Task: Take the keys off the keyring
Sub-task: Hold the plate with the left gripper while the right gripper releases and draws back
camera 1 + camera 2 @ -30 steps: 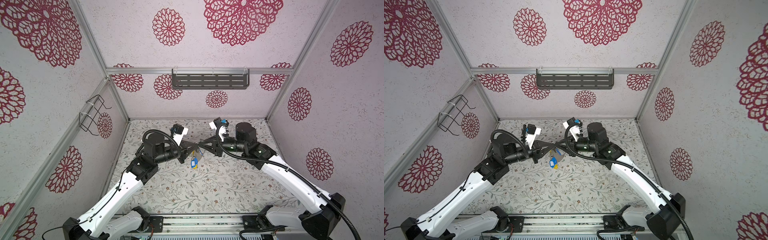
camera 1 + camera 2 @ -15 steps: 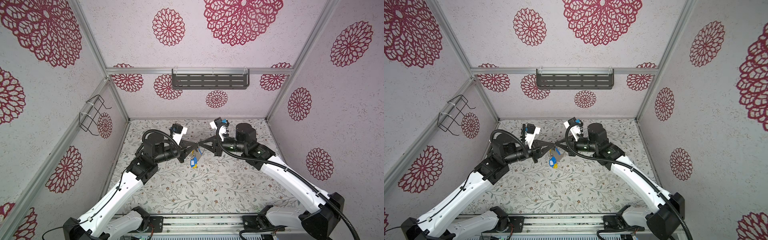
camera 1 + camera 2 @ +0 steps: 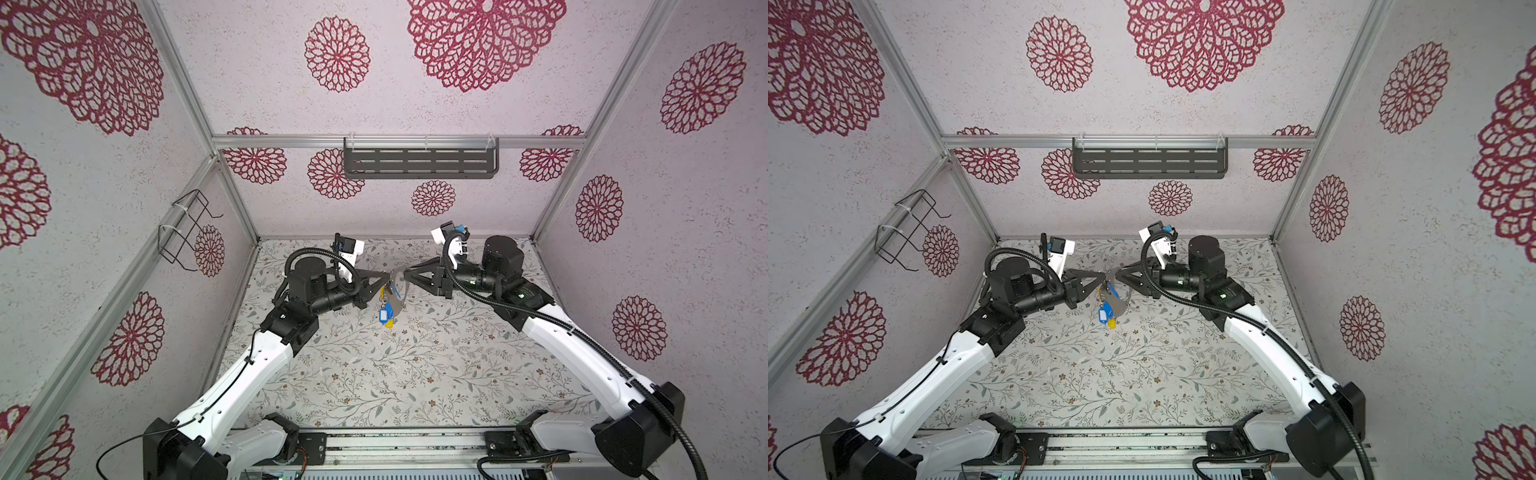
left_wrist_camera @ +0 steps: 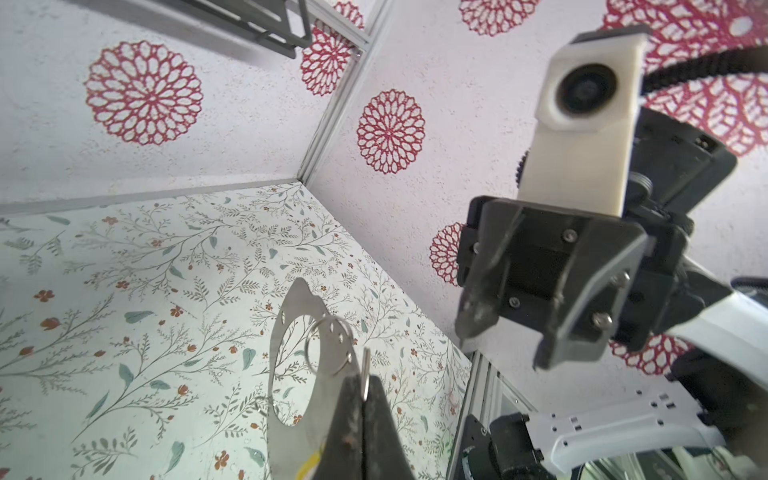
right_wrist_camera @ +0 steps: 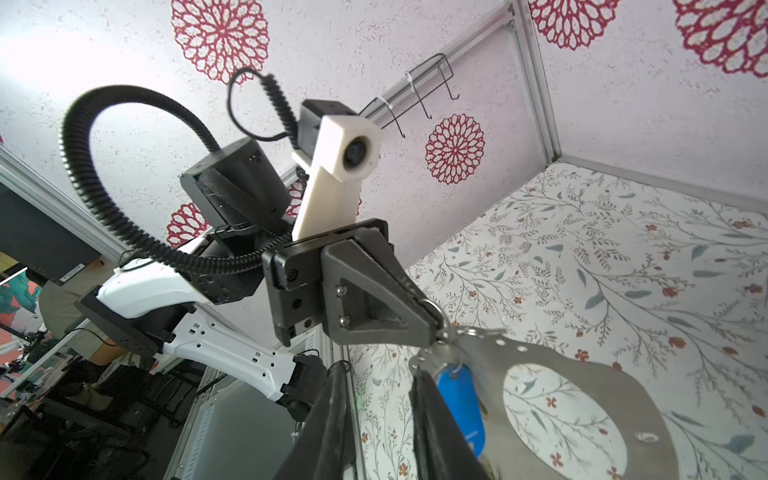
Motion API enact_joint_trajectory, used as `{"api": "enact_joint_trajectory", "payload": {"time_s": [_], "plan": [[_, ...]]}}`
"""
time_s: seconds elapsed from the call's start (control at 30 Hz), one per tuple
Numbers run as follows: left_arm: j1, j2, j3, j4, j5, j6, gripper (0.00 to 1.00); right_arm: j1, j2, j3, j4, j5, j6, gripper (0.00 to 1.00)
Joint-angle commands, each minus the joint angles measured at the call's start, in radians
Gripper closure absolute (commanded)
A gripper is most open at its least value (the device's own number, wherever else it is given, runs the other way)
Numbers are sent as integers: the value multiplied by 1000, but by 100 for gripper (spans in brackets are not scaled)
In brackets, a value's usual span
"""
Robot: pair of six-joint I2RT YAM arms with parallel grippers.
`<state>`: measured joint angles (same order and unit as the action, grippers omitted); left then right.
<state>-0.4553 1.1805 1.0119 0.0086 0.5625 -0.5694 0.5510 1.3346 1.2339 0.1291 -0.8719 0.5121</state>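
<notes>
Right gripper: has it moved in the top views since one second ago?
Yes. The right gripper has drawn back slightly to the right, toward the right end of the dark wall shelf above it, and its jaws have parted.

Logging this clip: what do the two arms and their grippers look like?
The left arm and right arm have white shells on the long links, with black joints and bases. A ribbed black hose loops along each. The left gripper and right gripper are black, with triangular, screw-fastened fingers tapering to narrow tips. Above each sits a white camera housing with a round lens.
</notes>
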Motion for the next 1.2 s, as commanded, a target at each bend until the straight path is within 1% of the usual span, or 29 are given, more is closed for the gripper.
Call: {"api": "enact_joint_trajectory", "payload": {"time_s": [0.0,0.13,0.27,0.37,0.5,0.6,0.8,0.87,0.93,0.97,1.03,1.07,1.1,1.17], "plan": [[12,25,-33,277,67,-148,100,-10,48,18,271,-55,177,64],[26,54,-71,492,131,-252,100,-51,105,-7,485,-86,336,60],[48,91,-102,671,153,-363,100,-118,154,-67,807,-106,568,54],[51,123,-94,722,161,-406,100,-148,203,-100,978,-109,701,52],[51,152,-76,737,162,-423,100,-144,274,-115,1150,-113,827,51],[51,166,-70,738,156,-426,100,-139,309,-120,1224,-100,877,51],[50,179,-67,748,147,-436,100,-116,360,-96,1225,-105,879,53],[49,176,-63,721,144,-424,100,-115,364,-87,1215,-113,878,54],[50,164,-45,606,126,-362,100,-121,348,-80,1170,-126,854,56],[48,155,-32,526,115,-314,100,-125,328,-80,1112,-130,812,57],[48,139,-15,396,85,-244,100,-133,275,-76,907,-129,664,61],[48,131,-2,319,61,-205,100,-134,238,-60,721,-116,528,64],[49,124,19,236,36,-165,100,-135,202,-29,487,-77,362,66],[44,115,44,112,5,-83,100,-125,150,56,74,49,57,72]]}}
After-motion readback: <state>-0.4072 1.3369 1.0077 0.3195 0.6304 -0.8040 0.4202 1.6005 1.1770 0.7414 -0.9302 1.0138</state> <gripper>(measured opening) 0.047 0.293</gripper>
